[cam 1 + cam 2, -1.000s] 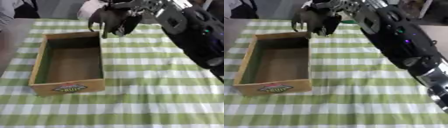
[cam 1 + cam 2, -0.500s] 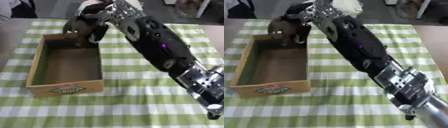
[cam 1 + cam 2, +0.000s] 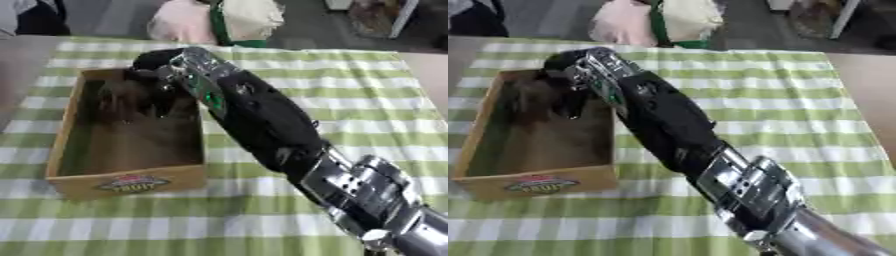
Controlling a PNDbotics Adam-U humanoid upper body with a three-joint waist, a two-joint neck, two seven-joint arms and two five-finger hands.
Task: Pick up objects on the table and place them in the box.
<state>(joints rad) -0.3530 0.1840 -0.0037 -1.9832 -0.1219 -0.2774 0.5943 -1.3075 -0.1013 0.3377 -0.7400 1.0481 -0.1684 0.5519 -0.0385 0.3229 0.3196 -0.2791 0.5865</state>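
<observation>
While a second ago it was hovering beyond the far rim, the right hand (image 3: pixel 140 97) is now reaching down inside the wooden box (image 3: pixel 70 135) on the checked tablecloth (image 3: pixel 350 100), so the placing step looks close. Its fingers are pointing downward, but I cannot tell whether they are gripping. The box floor nearer the label is showing nothing else.

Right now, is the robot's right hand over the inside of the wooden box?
Yes. In the left eye view, the right hand hangs over the inside of the wooden box, fingers pointing down.
</observation>
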